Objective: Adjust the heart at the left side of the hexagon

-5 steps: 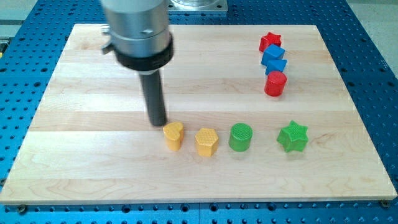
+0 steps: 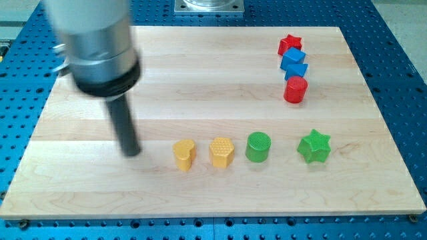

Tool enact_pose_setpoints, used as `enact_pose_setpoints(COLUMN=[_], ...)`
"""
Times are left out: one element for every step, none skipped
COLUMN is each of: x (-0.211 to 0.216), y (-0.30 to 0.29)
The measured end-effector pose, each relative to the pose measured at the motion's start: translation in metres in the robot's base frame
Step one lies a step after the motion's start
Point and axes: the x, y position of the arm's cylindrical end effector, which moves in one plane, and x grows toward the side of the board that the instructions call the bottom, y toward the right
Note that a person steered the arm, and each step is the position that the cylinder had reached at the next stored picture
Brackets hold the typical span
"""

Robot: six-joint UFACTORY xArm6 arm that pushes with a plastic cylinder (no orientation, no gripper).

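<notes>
The yellow heart [image 2: 184, 154] stands on the wooden board just left of the yellow hexagon [image 2: 221, 152], with a small gap between them. My tip [image 2: 131, 153] rests on the board to the left of the heart, clearly apart from it, at about the same height in the view. The rod and its grey mount rise toward the view's top left and look motion-blurred.
A green cylinder [image 2: 257, 147] and a green star [image 2: 313, 147] continue the row to the right of the hexagon. At the top right stand a red star [image 2: 289, 45], two blue blocks [image 2: 294, 64] and a red cylinder [image 2: 295, 89]. The board's bottom edge [image 2: 213, 215] lies below the row.
My tip has moved left and slightly down, away from the heart's top left. The heart has shifted slightly left and down. The other blocks have not moved.
</notes>
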Motion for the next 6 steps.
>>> enact_pose_setpoints(x=[0.070,0.061,0.056,0.051,0.039,0.037], y=[0.015,0.043,0.050,0.084,0.094,0.096])
